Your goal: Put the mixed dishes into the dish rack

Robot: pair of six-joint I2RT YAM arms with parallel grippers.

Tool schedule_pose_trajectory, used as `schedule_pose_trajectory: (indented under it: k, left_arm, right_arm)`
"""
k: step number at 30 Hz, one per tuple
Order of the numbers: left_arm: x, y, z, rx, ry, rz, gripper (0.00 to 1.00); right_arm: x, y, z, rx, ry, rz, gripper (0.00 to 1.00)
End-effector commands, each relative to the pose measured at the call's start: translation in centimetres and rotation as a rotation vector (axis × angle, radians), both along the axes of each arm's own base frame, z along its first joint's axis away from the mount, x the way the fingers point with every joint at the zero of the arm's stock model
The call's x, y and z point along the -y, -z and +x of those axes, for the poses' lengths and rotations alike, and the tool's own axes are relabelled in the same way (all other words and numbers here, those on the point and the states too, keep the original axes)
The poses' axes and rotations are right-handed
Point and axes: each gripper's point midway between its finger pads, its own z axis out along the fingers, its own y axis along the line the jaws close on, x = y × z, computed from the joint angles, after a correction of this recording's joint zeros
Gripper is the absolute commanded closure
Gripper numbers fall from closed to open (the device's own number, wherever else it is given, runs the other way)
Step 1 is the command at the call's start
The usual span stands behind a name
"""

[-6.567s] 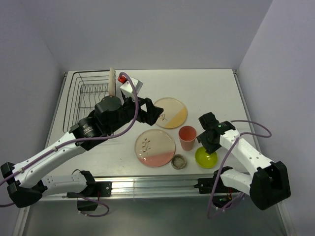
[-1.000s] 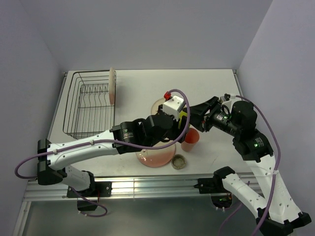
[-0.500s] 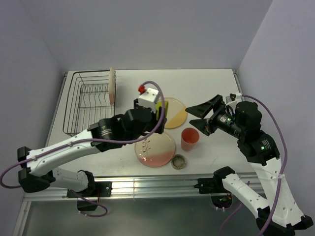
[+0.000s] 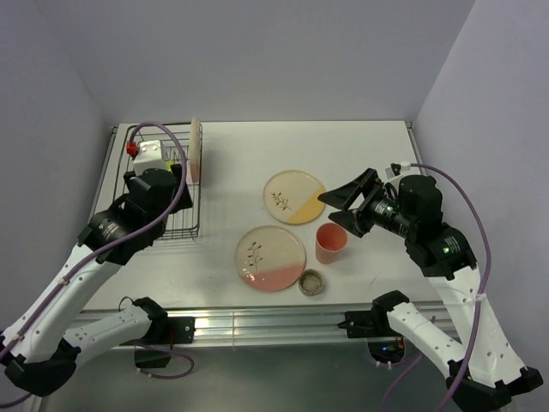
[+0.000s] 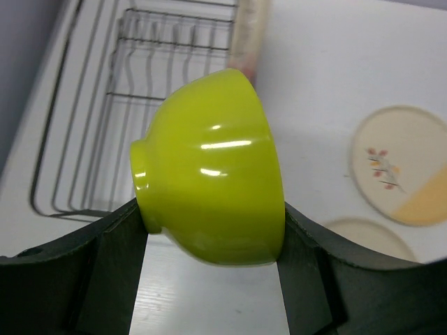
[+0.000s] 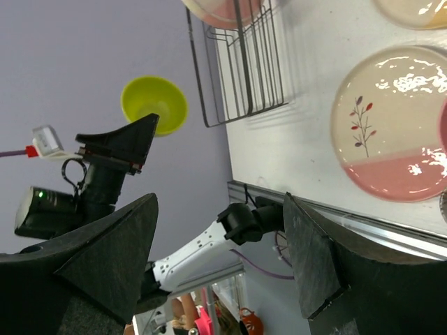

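With the white left arm (image 4: 64,287), reaches from the lower left corner of the top view up toward the upper left, elbow bent, black wrist section at centre left. With the black two-finger left gripper (image 4: 174,167), clamps a glossy lime-green bowl (image 5: 209,167) held on its side, one finger (image 5: 115,251) pressing its foot and the other (image 5: 307,251) pressing its rim. With the white right arm (image 4: 459,283), rises from the lower right corner and folds back toward the centre of the frame. Holds the black right gripper (image 4: 337,206) spread wide, both tapered fingers (image 6: 115,251) pointing left, gripping nothing.
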Motion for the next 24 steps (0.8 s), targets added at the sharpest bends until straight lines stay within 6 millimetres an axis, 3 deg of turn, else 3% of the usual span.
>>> schedule_pose_trajectory:
  k: [1, 4, 10, 18, 24]
  left_arm:
    - [-4.0, 1.8, 0.3, -0.044, -0.096, 0.056, 1.0]
    - [-6.9, 3.0, 0.4, -0.068, -0.186, 0.075, 1.0]
    - [-10.5, 5.8, 0.9, -0.167, -0.312, 0.155, 1.0]
    - [-13.4, 8.4, 2.4, -0.286, -0.384, 0.192, 1.0]
    - [-13.8, 10.7, 4.6, -0.358, -0.372, 0.173, 1.0]
  right_arm:
    - [-0.4, -0.1, 0.6, 0.067, -0.046, -0.035, 0.21]
    - [-0.6, 1.0, 0.7, 0.061, -0.07, -0.057, 0.21]
    - [-1.6, 3.1, 0.4, 0.049, -0.142, -0.049, 0.21]
    - [-2.0, 5.3, 0.2, 0.051, -0.202, -0.066, 0.21]
    - [-2.0, 5.4, 0.2, 0.078, -0.227, -0.088, 0.21]
